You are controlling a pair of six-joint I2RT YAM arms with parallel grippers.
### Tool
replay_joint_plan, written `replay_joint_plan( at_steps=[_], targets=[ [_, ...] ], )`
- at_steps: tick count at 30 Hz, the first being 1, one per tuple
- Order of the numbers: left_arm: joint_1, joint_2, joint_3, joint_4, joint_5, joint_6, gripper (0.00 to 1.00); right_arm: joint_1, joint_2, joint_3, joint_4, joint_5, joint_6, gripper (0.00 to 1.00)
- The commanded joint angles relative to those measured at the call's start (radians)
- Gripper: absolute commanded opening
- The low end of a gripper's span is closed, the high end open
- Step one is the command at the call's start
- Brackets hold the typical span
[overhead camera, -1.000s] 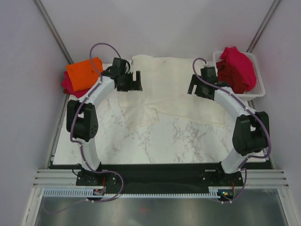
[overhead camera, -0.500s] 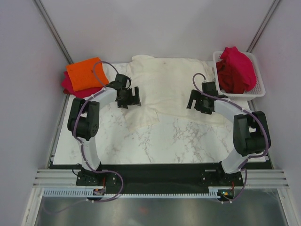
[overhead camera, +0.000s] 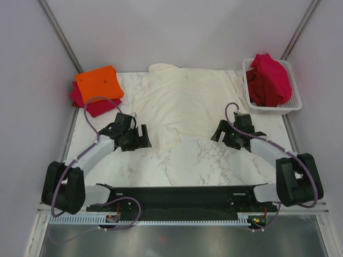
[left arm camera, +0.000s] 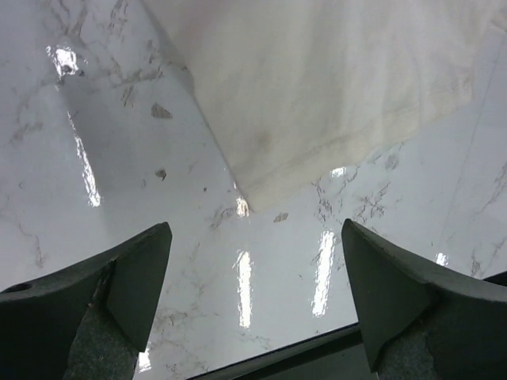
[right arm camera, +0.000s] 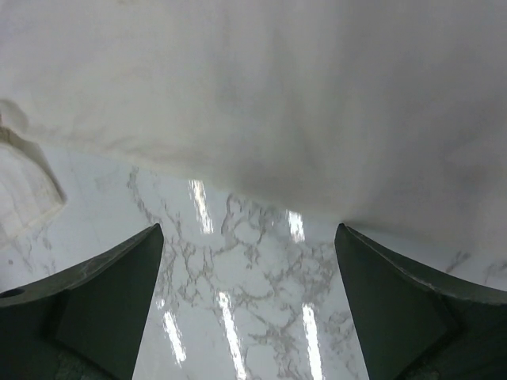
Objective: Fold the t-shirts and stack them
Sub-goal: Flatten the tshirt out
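Observation:
A cream-white t-shirt (overhead camera: 185,99) lies spread flat across the back middle of the marble table (overhead camera: 177,166). My left gripper (overhead camera: 142,141) hovers open just off the shirt's near left corner, with only marble between its fingers (left arm camera: 255,229). The cream cloth (left arm camera: 333,87) fills the top of the left wrist view. At the shirt's near right hem my right gripper (overhead camera: 218,133) is also open and holds nothing (right arm camera: 247,229), the cream cloth (right arm camera: 277,87) lying just ahead of it. A folded orange t-shirt (overhead camera: 98,82) rests on a crimson one (overhead camera: 94,106) at the back left.
A white mesh basket (overhead camera: 273,110) at the back right holds crumpled crimson t-shirts (overhead camera: 268,79). The black base strip (overhead camera: 177,195) runs along the table's near edge. Grey walls close in the left, right and back sides.
Both arms have drawn back from over the cream shirt toward the near edge. The shirt still lies spread out much as before. Both grippers stayed open.

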Motion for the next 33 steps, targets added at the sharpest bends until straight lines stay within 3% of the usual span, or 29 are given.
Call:
replay_joint_plan(
  at_steps=[1, 3, 6, 7, 8, 9, 15, 18, 33],
  targets=[
    [-0.003, -0.184, -0.061, 0.013, -0.007, -0.040, 0.96, 0.029, -0.153, -0.092, -0.093, -0.043, 0.055, 0.98],
    [-0.012, -0.320, -0.093, 0.013, -0.007, -0.040, 0.96, 0.056, -0.272, -0.129, -0.135, -0.047, 0.082, 0.98],
    [-0.034, -0.394, -0.040, 0.013, -0.007, -0.040, 0.96, 0.081, -0.403, -0.089, -0.208, -0.027, 0.093, 0.98],
    [-0.035, -0.382, -0.023, 0.013, -0.007, -0.040, 0.96, 0.081, -0.403, -0.063, -0.225, -0.015, 0.090, 0.98],
    [-0.035, -0.359, -0.006, -0.105, -0.013, -0.063, 0.96, 0.082, -0.411, -0.034, -0.237, -0.003, 0.083, 0.98],
    [-0.035, -0.291, 0.011, -0.105, -0.126, -0.135, 0.95, 0.082, -0.406, 0.030, -0.251, 0.008, 0.057, 0.98],
    [-0.034, -0.098, 0.014, -0.035, -0.177, -0.200, 0.88, 0.082, -0.351, 0.217, -0.374, 0.053, -0.026, 0.98],
    [-0.032, -0.040, -0.029, 0.040, -0.164, -0.202, 0.86, 0.082, -0.377, 0.216, -0.383, 0.051, -0.031, 0.98],
    [-0.070, 0.193, -0.071, 0.041, -0.164, -0.202, 0.86, 0.082, -0.368, 0.155, -0.377, 0.062, -0.063, 0.98]
  ],
)
